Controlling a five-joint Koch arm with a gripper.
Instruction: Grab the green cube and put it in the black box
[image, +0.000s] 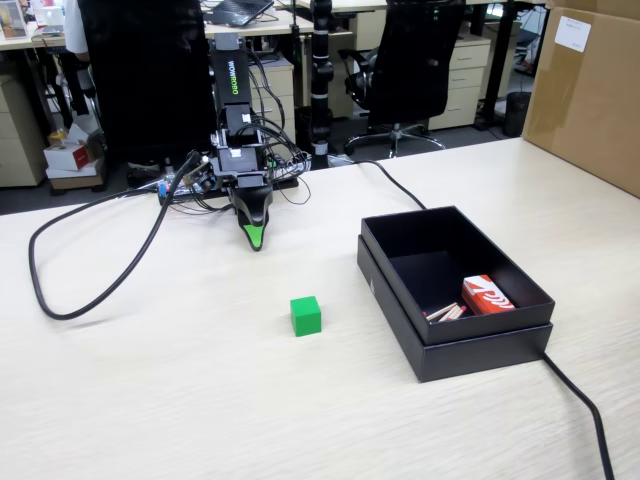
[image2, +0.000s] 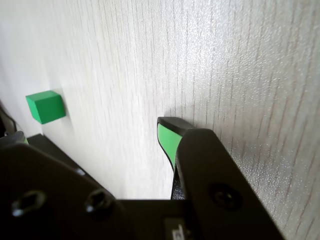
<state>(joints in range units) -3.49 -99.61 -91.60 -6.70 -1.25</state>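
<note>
The green cube (image: 306, 315) sits on the pale wooden table, left of the black box (image: 470, 352) and apart from it. My gripper (image: 256, 240) hangs tip-down near the table's back edge, behind the cube and slightly to its left, several cube-widths away. In the wrist view the cube (image2: 46, 106) lies at the upper left, beyond the gripper (image2: 92, 135). One green-padded fingertip (image2: 167, 135) stands at the right and the other just shows at the far left, with bare table between them. Nothing is held.
A red-and-white packet (image: 487, 295) and wooden sticks (image: 447, 312) lie inside the box. A black cable (image: 90, 290) loops at the left, and another cable (image: 585, 410) runs from the box's front right corner. A brown carton (image: 590, 90) stands at the back right.
</note>
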